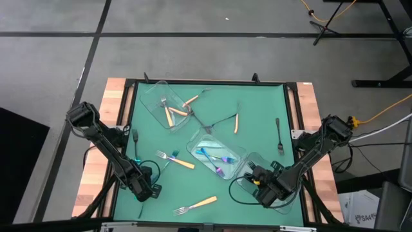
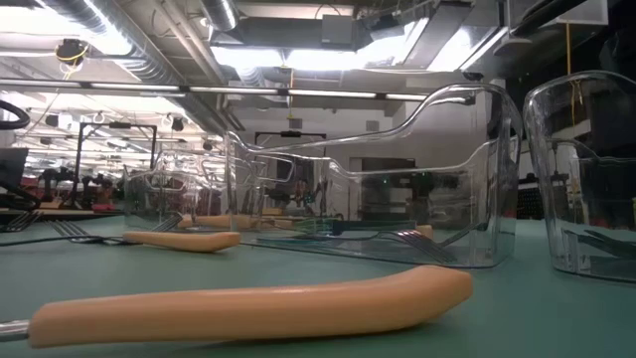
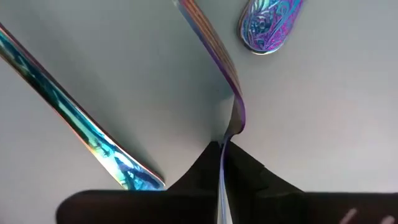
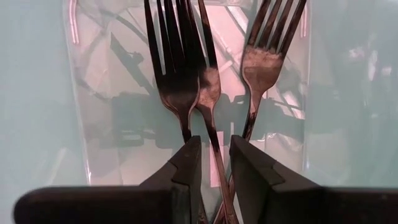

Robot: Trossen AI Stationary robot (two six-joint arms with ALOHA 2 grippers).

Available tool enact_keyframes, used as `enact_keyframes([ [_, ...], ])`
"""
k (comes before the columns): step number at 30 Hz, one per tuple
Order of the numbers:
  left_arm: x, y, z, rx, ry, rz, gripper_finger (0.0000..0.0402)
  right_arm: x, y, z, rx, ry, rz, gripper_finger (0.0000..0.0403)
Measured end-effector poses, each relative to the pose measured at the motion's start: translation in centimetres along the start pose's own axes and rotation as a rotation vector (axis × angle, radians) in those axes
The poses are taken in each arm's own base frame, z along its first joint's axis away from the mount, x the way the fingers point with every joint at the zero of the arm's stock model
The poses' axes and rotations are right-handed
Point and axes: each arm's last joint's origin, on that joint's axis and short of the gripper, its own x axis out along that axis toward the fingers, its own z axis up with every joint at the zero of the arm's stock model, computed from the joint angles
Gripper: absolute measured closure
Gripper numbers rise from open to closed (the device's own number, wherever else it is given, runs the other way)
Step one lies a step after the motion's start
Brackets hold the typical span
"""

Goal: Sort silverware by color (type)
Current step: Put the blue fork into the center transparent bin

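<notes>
My left gripper (image 1: 147, 189) is at the near left of the green mat, shut on an iridescent blue-purple utensil (image 3: 214, 56). Two more iridescent pieces (image 3: 268, 23) (image 3: 74, 121) lie on the mat beside it. My right gripper (image 1: 262, 187) hangs open, pointing down over the near-right clear tray (image 1: 248, 169). Three dark forks (image 4: 180, 74) lie on that tray's floor. One fork handle (image 4: 213, 152) shows in the gap between the fingers, apart from them. The middle tray (image 1: 195, 147) holds iridescent pieces (image 1: 222, 158). The far-left tray (image 1: 149, 96) holds orange-handled ones (image 1: 169, 116). My left gripper pinches the iridescent utensil's thin edge (image 3: 227, 142) between its two fingers, coming steeply from above. The utensil is turned on edge and runs away from the fingers over the mat. Whether it is clear of the mat I cannot tell.
Orange-handled forks lie loose on the mat (image 1: 175, 158) (image 1: 196, 205); the near one fills the low view's foreground (image 2: 248, 303). An orange-handled piece (image 1: 236, 122) and dark utensils (image 1: 212, 121) lie mid-mat, and dark forks lie at the right (image 1: 279, 135) and left (image 1: 135, 136).
</notes>
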Motion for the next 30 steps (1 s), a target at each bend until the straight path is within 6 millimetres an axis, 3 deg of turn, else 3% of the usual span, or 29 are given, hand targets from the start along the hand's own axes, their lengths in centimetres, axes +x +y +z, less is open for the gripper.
enact_keyframes([
  [12, -1.8, 0.2, -0.9, 0.046, 0.034, -0.056, 0.0399, 0.0, 0.0, -0.1, 0.0, 0.028, 0.005, 0.0326],
  [20, -7.1, -2.7, -1.9, 0.517, -0.07, -0.361, 0.04, -0.1, 0.0, -0.2, -0.033, 0.085, 0.013, 0.0326],
  [30, -12.6, -8.3, 1.9, 0.931, -0.448, -0.496, 0.0401, -3.2, 0.2, 0.3, -0.086, 0.091, -0.026, 0.0326],
])
